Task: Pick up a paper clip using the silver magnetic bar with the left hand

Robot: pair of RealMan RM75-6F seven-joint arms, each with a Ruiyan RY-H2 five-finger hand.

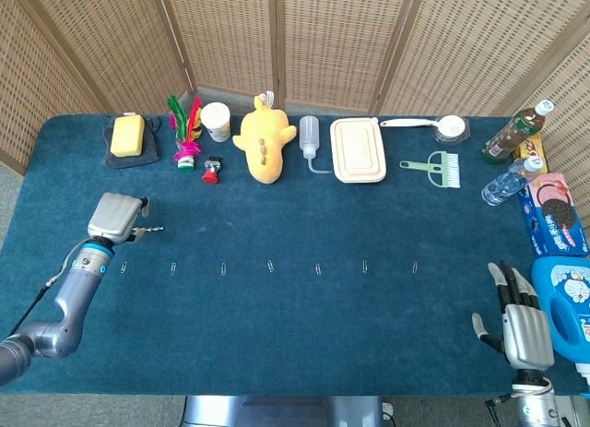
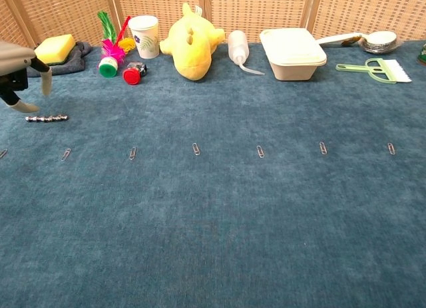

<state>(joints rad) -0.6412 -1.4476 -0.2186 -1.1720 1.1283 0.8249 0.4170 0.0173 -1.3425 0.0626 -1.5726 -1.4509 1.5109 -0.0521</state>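
The silver magnetic bar (image 2: 46, 118) lies flat on the blue cloth at the left; in the head view the bar (image 1: 151, 230) pokes out to the right of my left hand (image 1: 117, 218). That hand (image 2: 18, 74) hovers over the bar's left end with fingers spread downward, one fingertip (image 2: 26, 108) close to it, holding nothing. Several paper clips lie in a row across the table, the nearest ones (image 2: 66, 154) (image 1: 173, 267) just in front of the bar. My right hand (image 1: 517, 319) hovers open at the front right, holding nothing.
Along the back edge stand a yellow sponge (image 1: 127, 135) on a grey cloth, a paper cup (image 1: 216, 121), a yellow plush toy (image 1: 264, 142), a squeeze bottle (image 1: 309, 136) and a lidded box (image 1: 359, 150). Bottles and a blue jug (image 1: 567, 302) crowd the right side.
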